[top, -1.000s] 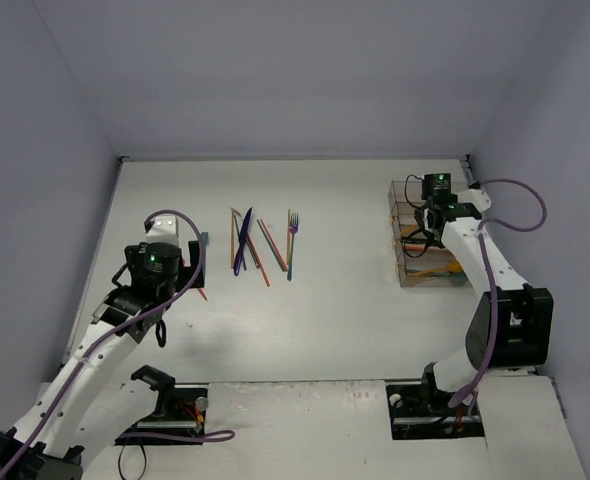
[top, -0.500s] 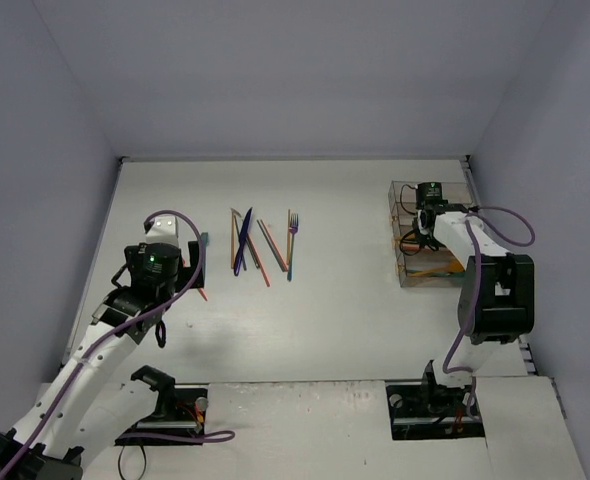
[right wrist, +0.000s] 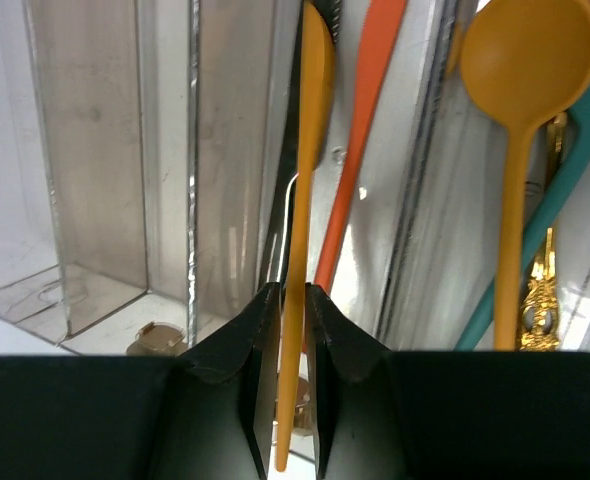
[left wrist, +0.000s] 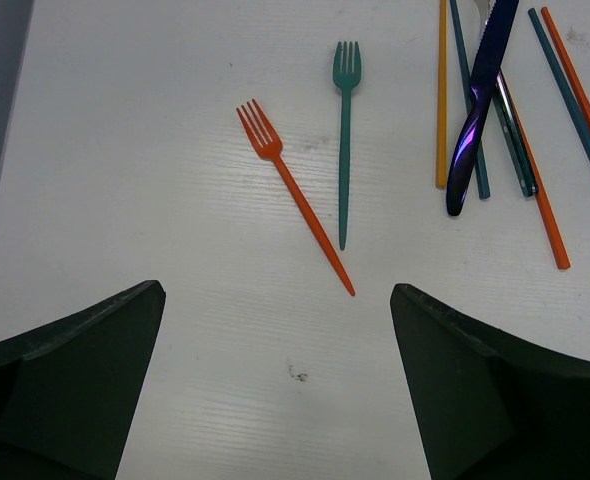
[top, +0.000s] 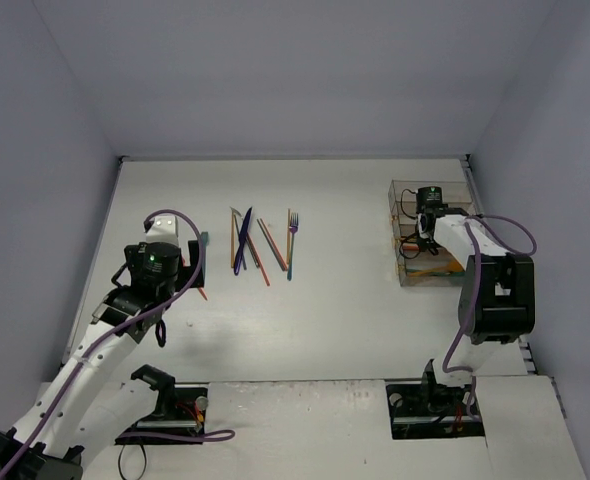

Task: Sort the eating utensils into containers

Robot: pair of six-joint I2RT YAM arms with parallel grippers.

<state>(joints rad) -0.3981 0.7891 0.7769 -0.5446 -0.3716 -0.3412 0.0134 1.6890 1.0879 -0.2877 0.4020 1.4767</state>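
Holding: right pincer (right wrist: 292, 300) was clamped on a slim yellow-orange utensil (right wrist: 303, 200), edge-on between the fingers; which kind could not be told.
Where it hung: over the bins (top: 407, 245) at the right of the bench (top: 345, 300), its far end in the second compartment beside an orange handle (right wrist: 360, 150).
Neighbours: a yellow spoon (right wrist: 527, 70), a teal handle (right wrist: 575, 190) and a gold spoon (right wrist: 543, 290) lay one compartment over.
Doing it well: judged best to lower until the utensil sat along the compartment, then part the fingers straight, so the handle would not catch the clear divider (right wrist: 193, 170).
Risk: a tilted release might leave it propped on the wall.
Left pincer (left wrist: 275, 330): fingers wide apart, holding nothing, above the orange fork (left wrist: 293, 192) and teal fork (left wrist: 344, 130).
Still loose: a navy knife (left wrist: 480, 110) and chopsticks (left wrist: 565, 120) lay in a crossed heap just right of the forks.
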